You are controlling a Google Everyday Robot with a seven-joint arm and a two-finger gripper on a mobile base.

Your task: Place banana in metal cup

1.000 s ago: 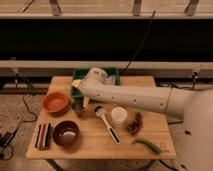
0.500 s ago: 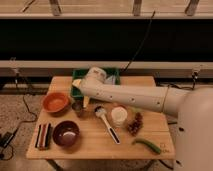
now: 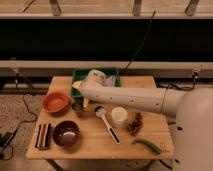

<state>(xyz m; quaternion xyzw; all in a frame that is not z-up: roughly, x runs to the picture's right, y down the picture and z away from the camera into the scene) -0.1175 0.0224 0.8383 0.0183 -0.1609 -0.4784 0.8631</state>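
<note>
The arm reached across the wooden surface [image 3: 90, 145] from three o'clock, and its tool [image 3: 82, 101] hung just above the metal cup [image 3: 77, 108], which stood between the orange bowl [image 3: 55, 102] at its nine o'clock and the white-handled utensil [image 3: 107, 124] at its four o'clock. A pale yellow sliver showed under the wrist, pointing down beside the cup's rim; whether it was part of the tool or something else, and whether the tool gripped anything, I cannot tell. The dark bowl [image 3: 66, 134] sat at six o'clock of the cup, the green tray [image 3: 116, 74] at one o'clock.
</note>
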